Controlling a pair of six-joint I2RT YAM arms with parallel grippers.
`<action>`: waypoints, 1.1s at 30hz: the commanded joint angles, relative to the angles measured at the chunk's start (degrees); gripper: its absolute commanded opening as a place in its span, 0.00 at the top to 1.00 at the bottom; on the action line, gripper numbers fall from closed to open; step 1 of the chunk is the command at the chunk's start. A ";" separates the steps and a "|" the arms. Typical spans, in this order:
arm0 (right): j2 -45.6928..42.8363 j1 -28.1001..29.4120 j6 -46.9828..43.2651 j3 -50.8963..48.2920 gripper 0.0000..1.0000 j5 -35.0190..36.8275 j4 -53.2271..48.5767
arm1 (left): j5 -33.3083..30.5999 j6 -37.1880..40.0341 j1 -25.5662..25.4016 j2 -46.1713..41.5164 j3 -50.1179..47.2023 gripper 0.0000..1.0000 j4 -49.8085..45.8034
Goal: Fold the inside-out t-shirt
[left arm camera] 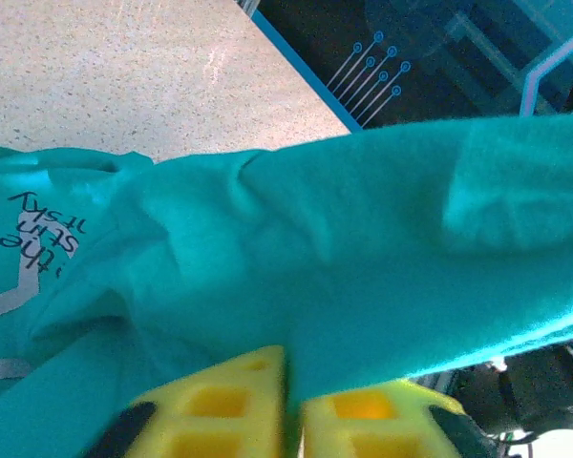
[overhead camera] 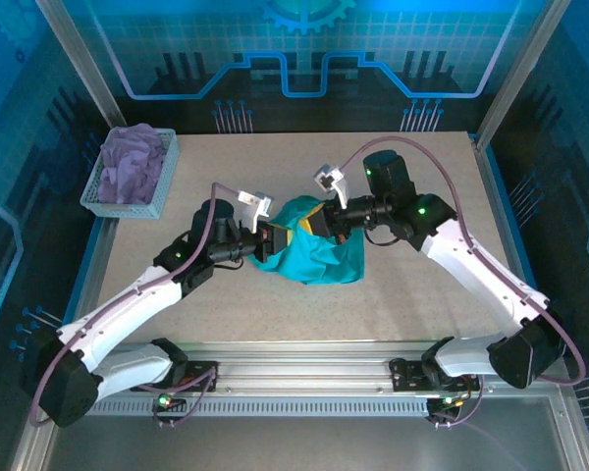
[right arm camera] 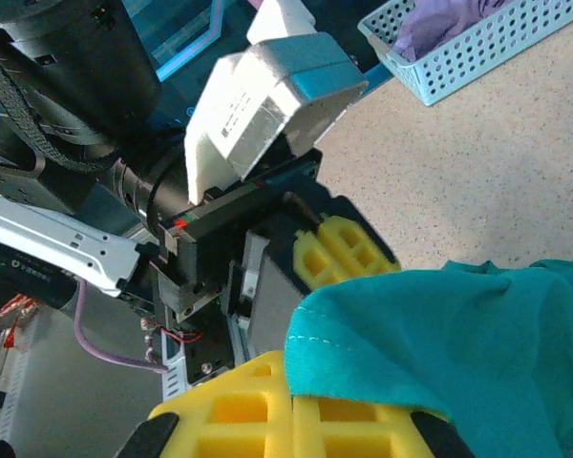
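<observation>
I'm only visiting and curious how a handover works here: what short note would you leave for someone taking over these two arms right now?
Left claw: shut, pinching a fold of the teal t-shirt.
Right claw: shut on a stitched edge of the t-shirt.
T-shirt: bunched in a heap mid-table, between the two claws.
Purple cloth: in the basket at the far left, apart from the job.
Done: both claws have a grip.
Left: no neat fold shows yet; spread it out, then fold.
</observation>
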 commanded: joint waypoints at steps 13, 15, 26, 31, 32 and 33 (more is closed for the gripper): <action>-9.14 -3.85 -3.50 -9.05 0.55 14.19 -5.62 | -1.20 -5.22 0.08 -3.17 -0.57 1.00 4.25; -10.70 -3.80 -3.13 -11.65 0.54 14.45 -4.12 | -1.23 -5.06 0.15 -3.30 -0.67 1.00 4.16; -15.81 -4.23 -5.67 -18.43 0.52 17.24 -1.40 | -2.34 -4.09 0.24 -3.61 -0.70 1.00 2.55; -15.92 -5.74 -3.88 -18.60 0.51 21.14 -0.50 | -3.42 -2.74 0.16 -2.10 -2.86 1.00 -0.94; -15.37 -6.05 -3.43 -18.38 0.51 22.23 -0.38 | -3.66 -2.91 0.15 -1.88 -3.74 1.00 -1.72; -14.44 -6.17 -2.91 -18.15 0.51 23.73 -0.28 | -4.39 -3.48 0.15 -1.91 -5.13 0.95 -2.64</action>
